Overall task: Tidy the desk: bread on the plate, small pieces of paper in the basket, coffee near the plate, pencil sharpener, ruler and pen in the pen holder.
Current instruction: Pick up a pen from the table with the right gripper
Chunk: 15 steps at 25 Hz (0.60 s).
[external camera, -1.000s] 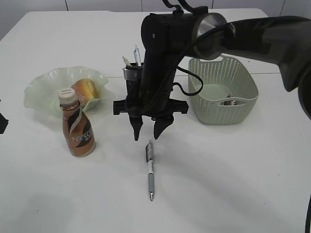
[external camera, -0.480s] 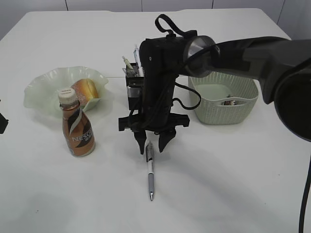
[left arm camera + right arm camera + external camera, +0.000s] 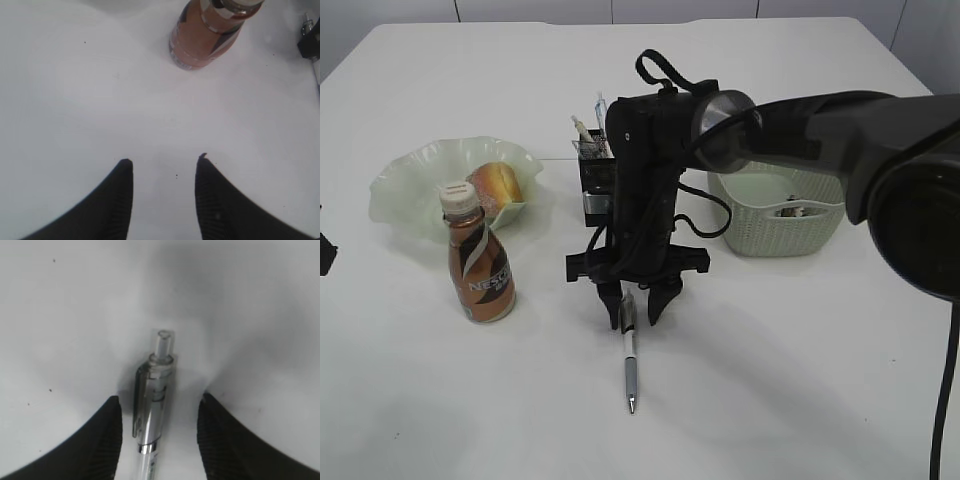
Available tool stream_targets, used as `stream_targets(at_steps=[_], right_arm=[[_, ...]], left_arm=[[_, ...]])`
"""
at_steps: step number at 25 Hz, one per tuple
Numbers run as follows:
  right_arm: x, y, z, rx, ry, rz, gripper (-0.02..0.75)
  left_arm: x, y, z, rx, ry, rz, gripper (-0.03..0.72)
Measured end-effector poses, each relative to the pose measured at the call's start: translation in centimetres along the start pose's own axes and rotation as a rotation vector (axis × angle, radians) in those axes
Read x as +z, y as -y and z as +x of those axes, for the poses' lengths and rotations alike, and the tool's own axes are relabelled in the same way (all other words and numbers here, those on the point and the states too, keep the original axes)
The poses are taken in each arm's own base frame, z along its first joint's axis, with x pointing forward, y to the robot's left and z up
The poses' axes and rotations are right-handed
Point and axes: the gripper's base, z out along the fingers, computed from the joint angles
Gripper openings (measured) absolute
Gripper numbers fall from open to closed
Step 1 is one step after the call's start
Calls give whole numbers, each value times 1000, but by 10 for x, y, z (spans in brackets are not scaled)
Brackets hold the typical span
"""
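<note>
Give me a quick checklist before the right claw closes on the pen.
1. Right claw open: ok.
2. Pen lies between the fingers, roughly centred: ok.
3. Fingers low enough to catch the barrel: cannot tell.
4. Pen flat on the table, nothing touching it: ok.
5. Coffee bottle stands apart from the claw: ok.
6. Pen holder upright behind the arm; free room inside: cannot tell.

Clear-and-silver pen [image 3: 629,352], brown bottle [image 3: 479,269], seemingly pale-green basket [image 3: 778,235].

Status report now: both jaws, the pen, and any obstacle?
Right gripper open, jaws either side of pen. Left gripper open, empty. Pen flat on table, nothing blocking.
</note>
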Motion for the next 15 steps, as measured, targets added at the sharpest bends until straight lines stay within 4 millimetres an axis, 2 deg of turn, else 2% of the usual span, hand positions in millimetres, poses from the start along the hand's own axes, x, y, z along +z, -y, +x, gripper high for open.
stream_targets(at_steps=[7, 12, 15], right_arm=[[1, 0, 0, 18, -3, 1, 356], [2, -1, 0, 6, 0, 21, 221], [3, -1, 0, 3, 4, 31, 172]], left_arm=[[0, 0, 0, 0, 0, 0, 307], [0, 0, 0, 0, 2, 0, 307], [0, 0, -1, 0, 8, -1, 307]])
